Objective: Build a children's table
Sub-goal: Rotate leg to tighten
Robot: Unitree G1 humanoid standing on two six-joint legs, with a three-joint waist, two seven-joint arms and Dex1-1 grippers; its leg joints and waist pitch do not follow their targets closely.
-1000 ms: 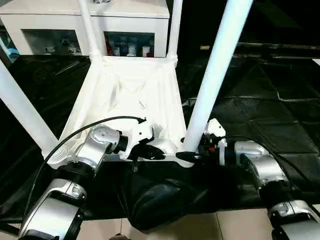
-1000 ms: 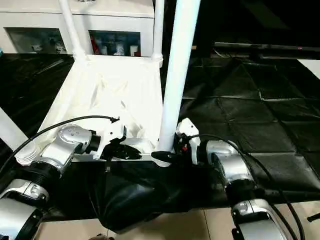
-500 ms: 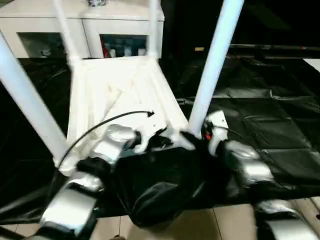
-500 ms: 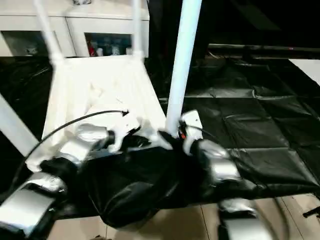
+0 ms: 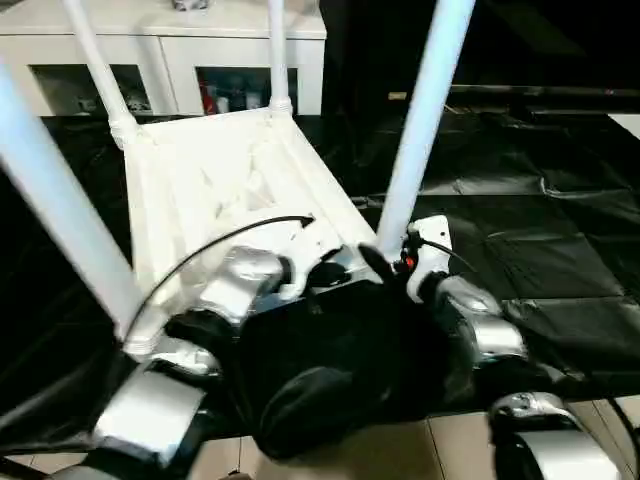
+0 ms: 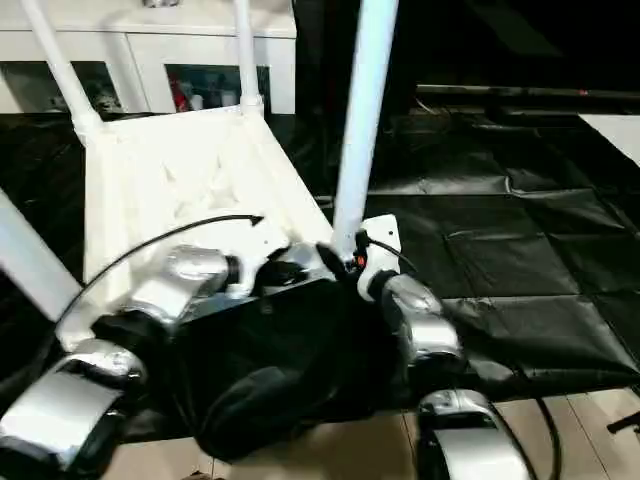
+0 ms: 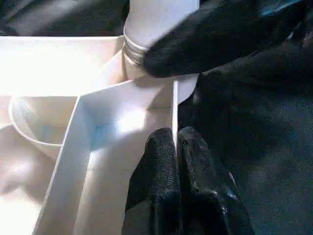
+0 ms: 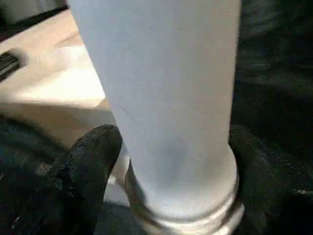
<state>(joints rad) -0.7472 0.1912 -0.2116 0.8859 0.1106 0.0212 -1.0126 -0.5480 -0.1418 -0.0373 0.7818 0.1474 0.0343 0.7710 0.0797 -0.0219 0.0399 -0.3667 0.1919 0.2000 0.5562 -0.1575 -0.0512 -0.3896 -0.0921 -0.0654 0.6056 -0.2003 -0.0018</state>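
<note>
On the black floor sheet point(image 5: 540, 250): tabletop point(image 5: 215, 185) upside down, four legs up, both arms at its near edge.

Both silver forearms reach forward and inward, converging at the near right corner. Left gripper point(image 7: 174, 147): fingers pressed together, pinching the tabletop's thin edge rib. Right gripper point(image 8: 166, 161): fingers stand apart, one either side of the near right leg point(image 5: 420, 130) at its base; contact cannot be told. The left wrist view shows a right finger point(image 7: 215, 39) against the leg's collar. White cabinet point(image 5: 180, 45) stands behind.
</note>
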